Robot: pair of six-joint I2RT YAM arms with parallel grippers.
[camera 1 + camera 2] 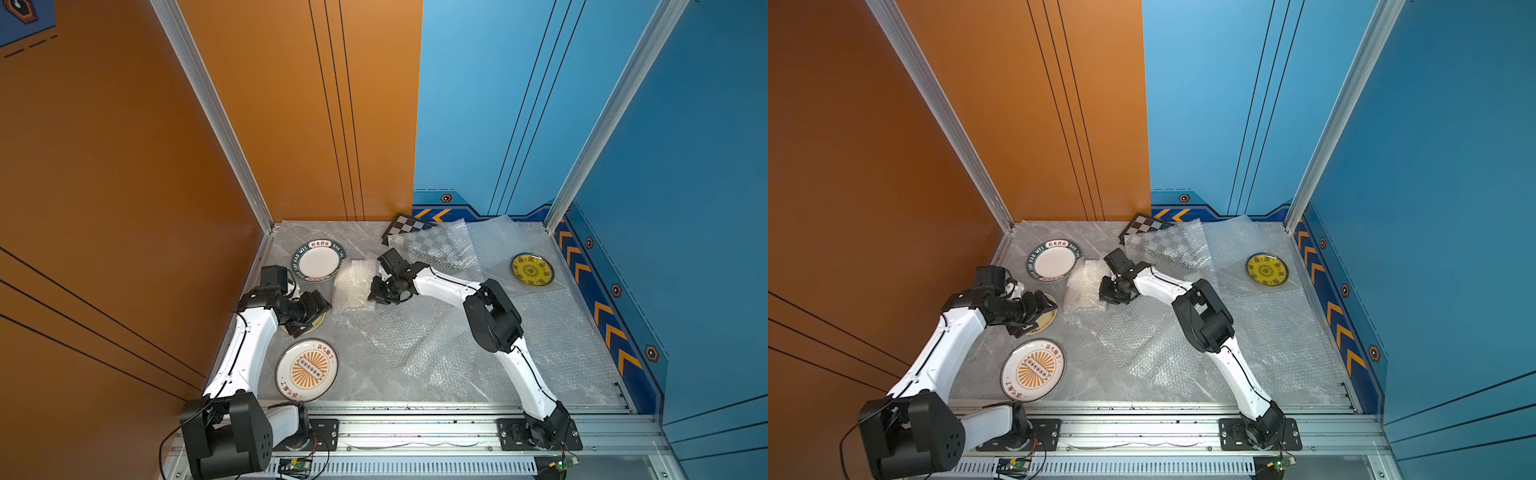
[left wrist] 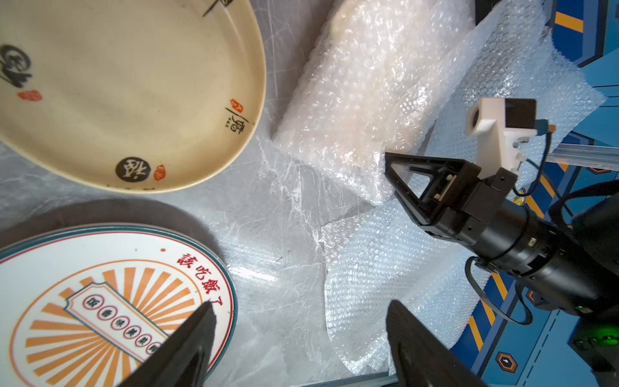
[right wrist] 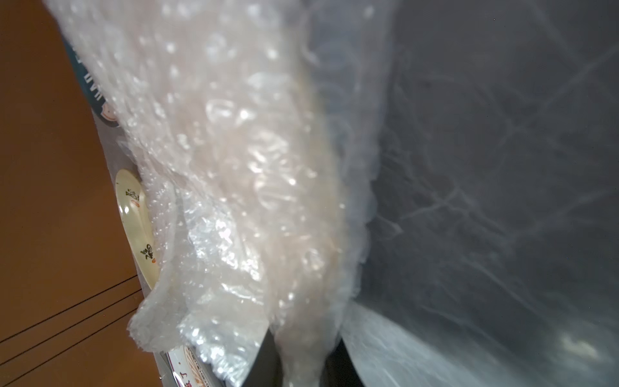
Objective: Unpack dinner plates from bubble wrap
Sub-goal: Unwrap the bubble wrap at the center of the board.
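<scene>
Unwrapping step: we see the right end effector [image 1: 376,296] clamped on an edge of the bubble wrap bundle [image 1: 352,286], lying on the desk [image 1: 353,340] beside the green-lettered plate [image 1: 319,261]; the left end effector [image 2: 301,303] gapes wide, empty. Next, we judge: peel the sheet back.

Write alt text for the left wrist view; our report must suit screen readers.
The right gripper pinches the edge of a wrapped bundle on a grey table. Nearby lie a bare cream plate and a sunburst plate; the left gripper is open in the foreground.
</scene>
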